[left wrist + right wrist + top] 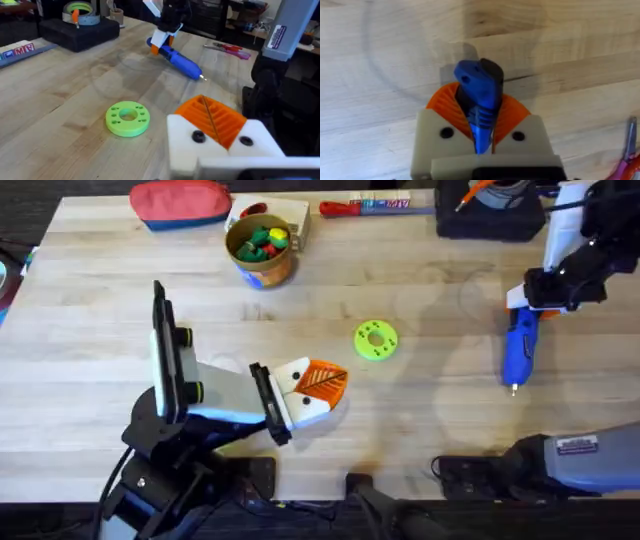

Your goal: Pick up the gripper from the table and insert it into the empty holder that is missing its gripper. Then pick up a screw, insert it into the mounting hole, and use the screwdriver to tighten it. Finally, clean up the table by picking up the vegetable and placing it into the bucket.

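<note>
Position of the screwdriver relative to my two grippers is the governing relation at this moment.

Lower left of the overhead view: my left gripper (318, 388) lies low over the wooden table (100, 300), its white finger mounts and orange ribbed pads closed flat against one another with nothing between them. No plain white holder or loose wedge is identifiable to me from these views, so I leave both unplaced.

Upper centre-left: the small round tan bucket with a blue mark (261, 248) stands beside a red zip pouch (180, 202) and already contains coloured pieces; whether the vegetable is among them I cannot tell.

Centre: a flat green plastic ring with small holes (376, 340) lies just to the right of my left gripper, apart from it.

Right side: the stubby bright-blue cylindrical screwdriver (520, 350) is clamped at its upper end by my right gripper (535, 302). Its long axis runs nearly straight down the overhead frame, the thin silvery tip pointing toward the lower edge at or just above the table surface. The right wrist view confirms the blue body seated between my orange pads (512, 112).

Judgement: the tool is well apart from my left gripper. The right arm is the nearer and already holds it, so the coming move falls to that arm.
</note>
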Controlling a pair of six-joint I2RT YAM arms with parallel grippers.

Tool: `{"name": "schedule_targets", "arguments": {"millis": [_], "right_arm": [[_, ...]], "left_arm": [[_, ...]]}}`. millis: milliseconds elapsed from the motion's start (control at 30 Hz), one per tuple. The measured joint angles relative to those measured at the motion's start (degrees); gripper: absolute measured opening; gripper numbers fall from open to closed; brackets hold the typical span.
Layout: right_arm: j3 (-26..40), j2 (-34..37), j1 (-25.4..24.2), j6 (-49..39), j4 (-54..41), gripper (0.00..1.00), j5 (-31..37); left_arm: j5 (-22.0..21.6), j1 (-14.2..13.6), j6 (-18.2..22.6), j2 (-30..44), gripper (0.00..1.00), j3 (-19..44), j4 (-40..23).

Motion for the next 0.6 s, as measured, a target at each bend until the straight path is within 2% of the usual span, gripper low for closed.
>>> {"name": "schedule_targets", "arguments": {"millis": [67,167,333,400,433,600], "right_arm": [[0.0,0.9,0.0,0.0,0.1,0.146,0.0],[0.0,1.8,0.0,-0.1,-0.2,0.285,0.0],[0.1,2.0,0.0,-0.4,-0.1,0.669,0.1],[0.1,2.0,0.0,-0.3,-0.2,0.897,0.1],[0.1,2.0,0.0,-0.4,-0.2,0.968,0.1],[0.1,2.0,0.0,-0.4,-0.6,0.991,-1.3]], "left_arm": [[-0.4,0.0,0.0,0.0,0.005,0.0,0.0],[-1.4,0.0,0.0,0.0,0.005,0.0,0.2],[-2.7,0.0,0.0,0.0,0.005,0.0,0.2],[-2.9,0.0,0.0,0.0,0.005,0.0,0.2],[-2.9,0.0,0.0,0.0,0.005,0.0,0.2],[-2.9,0.0,0.0,0.0,0.005,0.0,0.2]]}}
